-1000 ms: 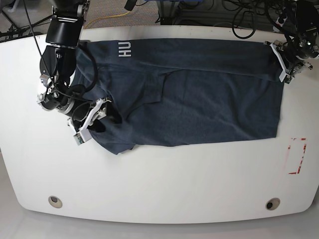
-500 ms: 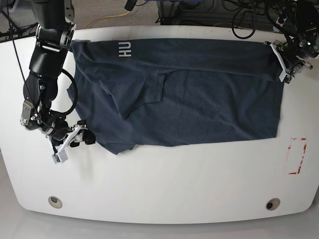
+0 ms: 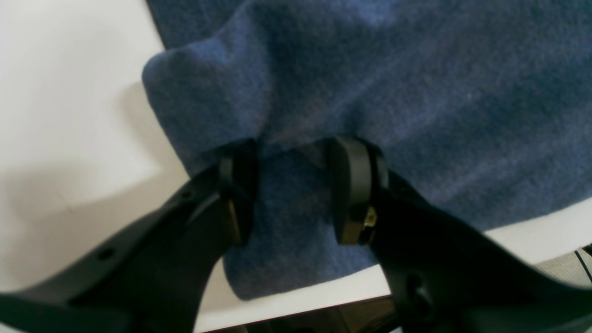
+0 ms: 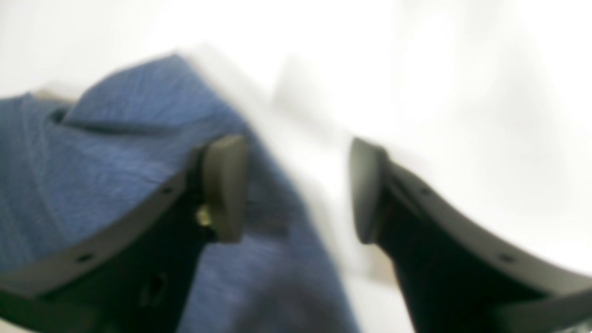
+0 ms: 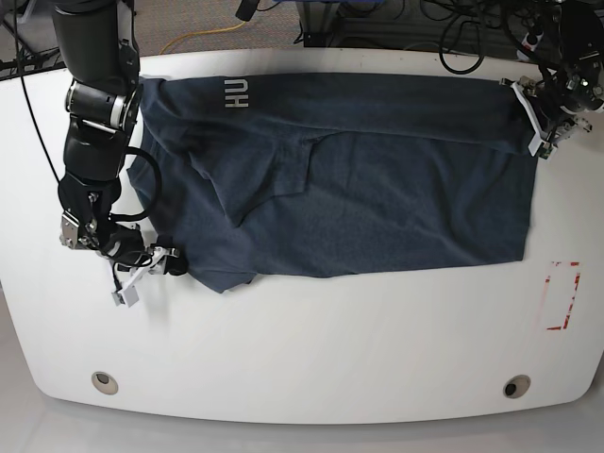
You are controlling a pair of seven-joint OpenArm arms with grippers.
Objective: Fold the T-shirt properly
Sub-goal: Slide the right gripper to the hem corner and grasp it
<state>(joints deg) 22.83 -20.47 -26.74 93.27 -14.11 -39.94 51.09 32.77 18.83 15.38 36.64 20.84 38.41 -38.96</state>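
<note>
The dark slate-blue T-shirt (image 5: 377,179) lies spread across the far half of the white table (image 5: 311,349), with the white letters "HU" showing at its top left. My left gripper (image 5: 536,121) is at the shirt's top right corner. In the left wrist view it (image 3: 292,185) is shut on a bunched fold of the T-shirt (image 3: 416,92). My right gripper (image 5: 151,267) is low at the shirt's lower left edge. In the blurred right wrist view it (image 4: 298,185) is open and empty, with the T-shirt's edge (image 4: 92,162) under its left finger.
A red-outlined rectangle (image 5: 563,295) is marked on the table at the right. Two round holes (image 5: 105,381) (image 5: 515,386) sit near the front edge. Cables lie behind the far edge.
My right gripper has left the shirt's lower left part, swung out over the bare table, then come back to the shirt's edge. The left arm has not moved.
</note>
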